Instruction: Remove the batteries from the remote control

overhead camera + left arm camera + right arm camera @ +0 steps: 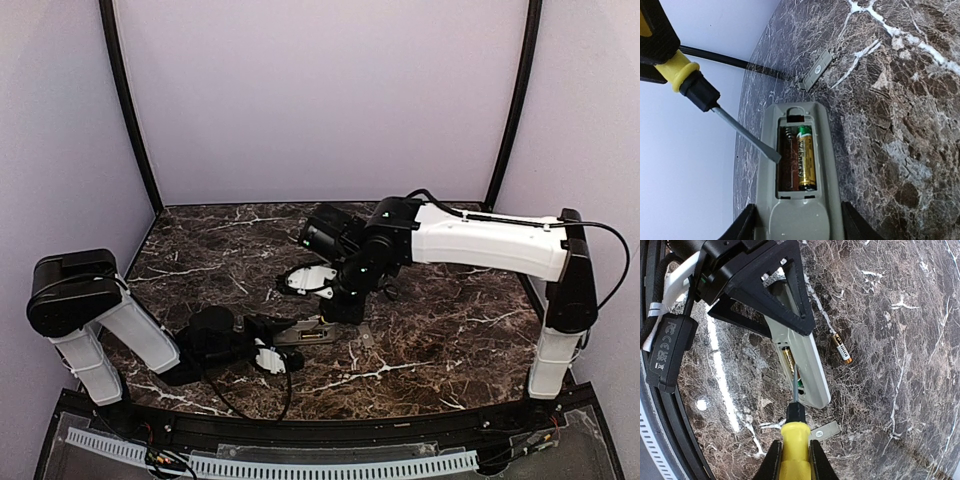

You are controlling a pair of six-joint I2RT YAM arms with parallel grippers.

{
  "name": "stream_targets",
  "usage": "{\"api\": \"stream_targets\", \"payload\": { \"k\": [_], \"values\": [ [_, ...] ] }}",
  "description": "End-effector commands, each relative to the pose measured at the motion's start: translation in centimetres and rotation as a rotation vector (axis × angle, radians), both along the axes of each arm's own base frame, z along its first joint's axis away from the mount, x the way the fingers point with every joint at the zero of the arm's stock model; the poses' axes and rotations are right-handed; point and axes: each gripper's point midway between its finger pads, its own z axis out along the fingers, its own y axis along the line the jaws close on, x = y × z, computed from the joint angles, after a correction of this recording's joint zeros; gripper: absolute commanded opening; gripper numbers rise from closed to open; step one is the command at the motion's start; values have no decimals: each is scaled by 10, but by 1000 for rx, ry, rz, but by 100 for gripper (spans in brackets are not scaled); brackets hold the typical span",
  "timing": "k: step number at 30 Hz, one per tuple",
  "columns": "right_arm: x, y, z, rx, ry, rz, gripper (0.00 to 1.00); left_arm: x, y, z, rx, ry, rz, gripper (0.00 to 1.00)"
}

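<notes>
With one battery out and one left in the bay, prying out the second is judged to be the step in hand. The slim grey-beige plastic remote control (796, 212) is clamped at its near end by the left gripper (800, 229), bay upward, on the dark brown, white-veined marble-patterned table (900, 125). The yellow-handled flat-blade screwdriver (702, 95) is clenched in the right gripper (795, 465), its tip set at the bay's empty slot beside the gold-and-green cylindrical battery (805, 159) seated there. Next, the blade would need to be worked under one end of that battery and levered gently; a slip is the risk.

The space is enclosed by plain pale lilac walls (320, 100). On the table lie the small flat grey cover (816, 70), just beyond the remote, and a loose gold-and-black battery (842, 348), apart to one side of it.
</notes>
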Motion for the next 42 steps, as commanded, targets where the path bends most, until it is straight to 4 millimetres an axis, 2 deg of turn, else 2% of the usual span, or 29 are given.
{"api": "stream_targets", "payload": {
  "k": [1,7,10,19,28,33,42],
  "values": [
    [4,3,9,34,-35,-18,0,-2,-8,12,-30,16,-20,0],
    [7,1,3,8,-43,-32,0,4,-13,18,-29,78,-12,0],
    [7,0,1,-1,-47,-37,0,6,-18,30,-46,125,-11,0],
    [3,-4,-4,-24,-37,-12,0,1,-19,36,-55,168,-24,0],
    [-9,1,-3,-3,20,47,0,-6,-15,45,-63,108,-62,0],
    [-16,4,-5,0,56,87,0,-9,-11,43,-46,62,-82,0],
    [-16,3,-11,-22,89,113,0,-9,-8,47,-28,-5,-89,0]
  ]
}}
